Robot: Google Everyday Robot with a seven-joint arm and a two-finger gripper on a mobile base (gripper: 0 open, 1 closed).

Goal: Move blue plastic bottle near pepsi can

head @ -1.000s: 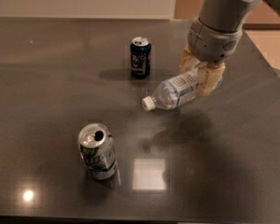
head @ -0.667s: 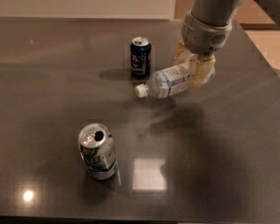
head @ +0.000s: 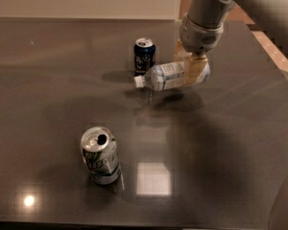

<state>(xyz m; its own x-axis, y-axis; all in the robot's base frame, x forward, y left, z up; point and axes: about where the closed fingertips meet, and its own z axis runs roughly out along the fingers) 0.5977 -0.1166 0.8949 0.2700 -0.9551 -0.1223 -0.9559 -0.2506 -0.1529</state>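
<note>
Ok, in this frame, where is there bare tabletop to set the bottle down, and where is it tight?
Bare: the wide left stretch of the table, the middle between the pepsi can and the silver-and-green can, and the right front. Crowded: right of the pepsi can, where the gripper holds the blue plastic bottle sideways in its jaws.

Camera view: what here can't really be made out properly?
- The blue plastic bottle: part of its middle hidden behind the gripper, which holds it above the table, right of the pepsi can.
- The label: print too small to read.
- The cap and pepsi can: overlapping, so touching or apart is unclear.
- The arm: cut off by the top edge.
- The silver-and-green can: lettering blurred.
</note>
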